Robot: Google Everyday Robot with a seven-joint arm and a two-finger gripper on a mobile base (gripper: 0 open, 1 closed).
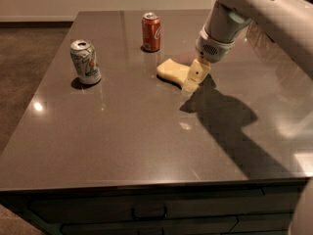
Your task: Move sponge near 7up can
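The pale yellow sponge point(172, 70) lies flat on the dark grey table point(122, 131), right of centre toward the back. The 7up can point(85, 61), silver-white with green and red markings, stands upright at the left of the table, well apart from the sponge. My gripper point(194, 77) reaches down from the upper right and its pale fingers overlap the sponge's right end, low over the table.
A red-orange soda can point(151, 32) stands upright behind the sponge near the table's far edge. My arm point(254, 9) crosses the upper right and casts a shadow on the table to the right of the sponge. Drawer fronts point(146, 212) run below the table's near edge.
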